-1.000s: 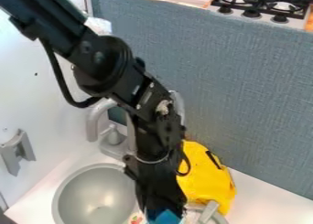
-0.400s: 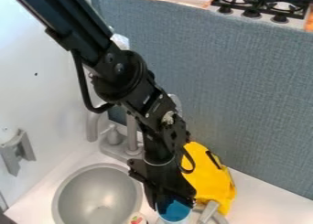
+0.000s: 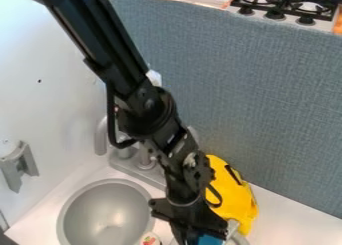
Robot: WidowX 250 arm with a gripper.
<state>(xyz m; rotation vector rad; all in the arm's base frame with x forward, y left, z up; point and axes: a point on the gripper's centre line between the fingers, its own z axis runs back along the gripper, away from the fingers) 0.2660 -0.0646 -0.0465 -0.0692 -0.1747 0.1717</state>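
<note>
The black two-finger end effector hangs low over the white bench, at the lower edge of the view and to the right of the round grey sink basin. A blue thing is right at its tip, partly hidden by it; whether the end effector is open or closed on this thing, I cannot tell. Just to the right and behind lies a bright yellow, soft-looking item with a black strip, near the blue-grey textured panel. A small white thing with red and green marks sits by the basin's right rim. Behind the basin stands a grey faucet, partly behind the arm.
</note>
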